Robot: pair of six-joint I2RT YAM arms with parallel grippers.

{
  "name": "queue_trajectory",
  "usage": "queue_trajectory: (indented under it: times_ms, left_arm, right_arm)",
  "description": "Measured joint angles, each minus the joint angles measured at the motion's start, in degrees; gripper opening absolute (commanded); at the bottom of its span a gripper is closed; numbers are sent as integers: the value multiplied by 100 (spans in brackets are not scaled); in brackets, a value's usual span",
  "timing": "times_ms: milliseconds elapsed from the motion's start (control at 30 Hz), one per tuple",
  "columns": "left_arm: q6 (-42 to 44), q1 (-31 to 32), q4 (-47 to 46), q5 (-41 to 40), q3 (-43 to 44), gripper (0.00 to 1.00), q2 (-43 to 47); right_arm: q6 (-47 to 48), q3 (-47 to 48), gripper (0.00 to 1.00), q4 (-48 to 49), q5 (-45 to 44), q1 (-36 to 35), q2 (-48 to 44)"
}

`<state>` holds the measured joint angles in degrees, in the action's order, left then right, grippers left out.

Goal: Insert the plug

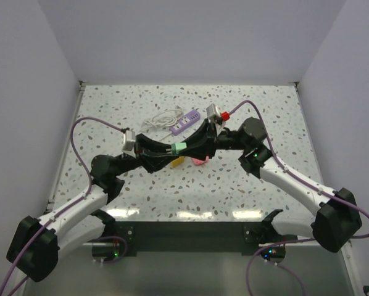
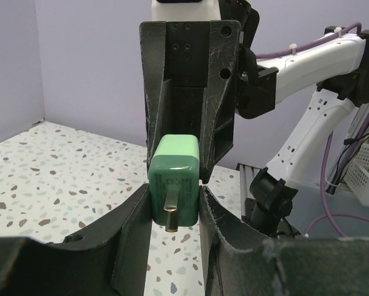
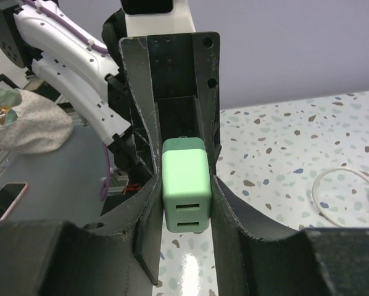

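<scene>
Your left tool point(image 2: 174, 192) and right tool point(image 3: 186, 183) both pinch the mint-green boxy plastic plug point(image 1: 179, 148) between them, metal prong on one face, two slots opposite.

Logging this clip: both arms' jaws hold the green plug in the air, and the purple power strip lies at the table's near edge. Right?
No. The top external view shows the purple power strip toward the far side of the table; both sets of jaws do hold the green plug in the air.
</scene>
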<state>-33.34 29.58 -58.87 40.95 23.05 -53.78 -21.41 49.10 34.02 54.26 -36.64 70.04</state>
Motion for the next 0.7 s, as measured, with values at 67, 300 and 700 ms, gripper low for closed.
queue_trajectory:
  times_ms: [67, 300, 700]
  left_arm:
    - [-2, 0, 9, -2, 0, 11, 0]
    - [136, -4, 330, -258, 0, 67, 83]
    - [664, -22, 1215, -1292, -472, 92, 929]
  right_arm:
    - [0, 0, 0, 9, 22, 2, 0]
    - [210, 87, 0, -463, -66, -11, -48]
    - [1241, 1836, 0, -3493, -1432, -92, -33]
